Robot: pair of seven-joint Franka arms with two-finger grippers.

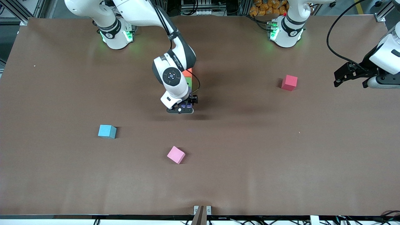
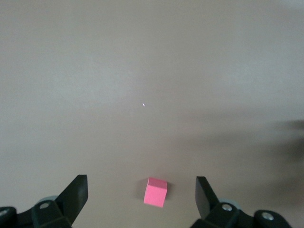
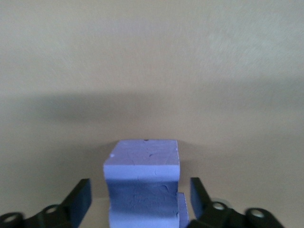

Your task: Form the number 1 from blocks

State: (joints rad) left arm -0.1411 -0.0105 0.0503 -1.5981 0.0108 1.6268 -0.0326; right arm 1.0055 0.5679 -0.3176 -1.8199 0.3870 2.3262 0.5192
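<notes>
right arm (image 1: 173, 78) hides most of the orange (image 1: 187, 73), green (image 1: 189, 81) and purple blocks (image 3: 142, 180).

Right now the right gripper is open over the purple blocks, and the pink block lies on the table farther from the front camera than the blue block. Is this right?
One thing is wrong: the pink block lies nearer to the front camera than the blue block, as the front view shows. The rest holds: the right gripper is open over the purple blocks.

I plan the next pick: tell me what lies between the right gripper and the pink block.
Nothing: in the front view, bare table runs from the right gripper, over the purple block, to the pink block.
</notes>
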